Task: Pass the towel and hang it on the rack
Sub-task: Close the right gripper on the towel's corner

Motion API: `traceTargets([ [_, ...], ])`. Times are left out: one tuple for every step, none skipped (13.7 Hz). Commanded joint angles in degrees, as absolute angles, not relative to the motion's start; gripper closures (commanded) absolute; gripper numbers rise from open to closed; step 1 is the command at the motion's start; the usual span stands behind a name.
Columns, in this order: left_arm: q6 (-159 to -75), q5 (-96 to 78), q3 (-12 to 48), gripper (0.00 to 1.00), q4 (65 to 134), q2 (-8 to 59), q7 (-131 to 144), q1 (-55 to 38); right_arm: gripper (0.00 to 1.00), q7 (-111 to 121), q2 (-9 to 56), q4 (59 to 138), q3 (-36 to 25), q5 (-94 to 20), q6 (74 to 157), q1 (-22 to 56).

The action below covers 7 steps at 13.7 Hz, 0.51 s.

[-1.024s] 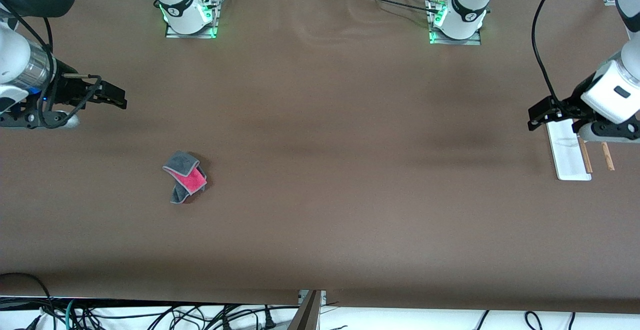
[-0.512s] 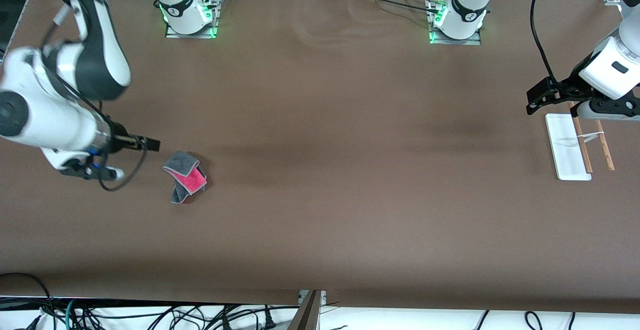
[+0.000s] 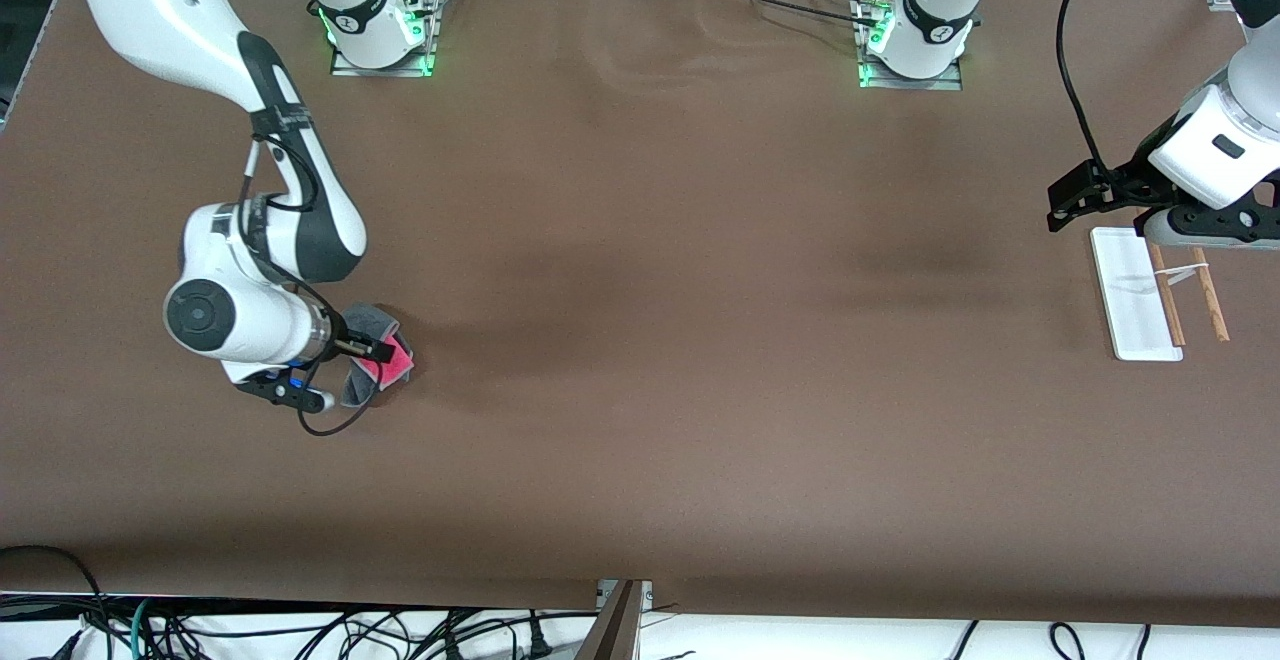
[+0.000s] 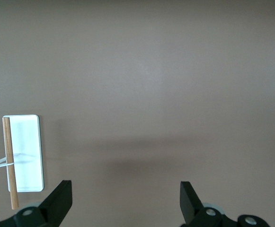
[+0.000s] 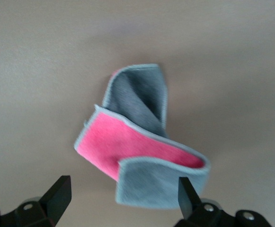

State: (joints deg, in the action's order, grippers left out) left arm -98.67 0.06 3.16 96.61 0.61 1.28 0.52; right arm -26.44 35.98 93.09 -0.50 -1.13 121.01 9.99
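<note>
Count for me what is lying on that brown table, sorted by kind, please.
Towel: 1, crumpled, grey and pink
Rack: 1, white base with 2 wooden rods
Total: 2 things

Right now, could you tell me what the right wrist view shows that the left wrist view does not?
Only the right wrist view shows the towel, crumpled with grey and pink sides up, lying on the table under the open right gripper. Only the left wrist view shows the rack, its white base and wooden rods standing beside the open left gripper, which holds nothing. Both show the brown table and a pair of spread black fingertips.
</note>
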Motion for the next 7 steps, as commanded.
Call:
traceTargets([
  [-98.17, -0.44, 4.04, 0.00, 95.98, 1.23, 1.23, 1.67, 0.01, -28.21, 36.56, 94.74, -0.35, -0.79, 124.09, 10.55],
  [-98.26, -0.35, 4.04, 0.00, 95.89, 1.49, 1.23, 1.58, 0.01, -28.21, 36.48, 95.62, -0.35, -0.79, 124.97, 10.55],
  [-98.35, -0.35, 4.04, 0.00, 95.89, 1.58, 1.23, 1.58, 0.03, -27.95, 36.47, 95.89, -0.35, -0.79, 125.07, 10.46],
  [-98.35, -0.35, 4.04, 0.00, 95.89, 1.58, 1.23, 1.58, 0.07, -27.60, 36.47, 95.98, -0.35, -0.79, 124.89, 10.46],
  [-98.35, -0.35, 4.04, 0.00, 95.89, 1.67, 1.14, 1.67, 0.09, -27.08, 36.13, 96.06, -0.35, -0.79, 124.28, 10.28],
  [-98.35, -0.44, 4.04, 0.00, 95.89, 1.67, 1.14, 1.67, 0.14, -26.81, 35.78, 96.67, -0.44, -0.79, 123.93, 10.11],
  [-98.26, -0.44, 4.04, 0.00, 95.89, 1.67, 1.14, 1.67, 0.20, -26.28, 35.34, 96.94, -0.61, -0.79, 123.58, 10.11],
])
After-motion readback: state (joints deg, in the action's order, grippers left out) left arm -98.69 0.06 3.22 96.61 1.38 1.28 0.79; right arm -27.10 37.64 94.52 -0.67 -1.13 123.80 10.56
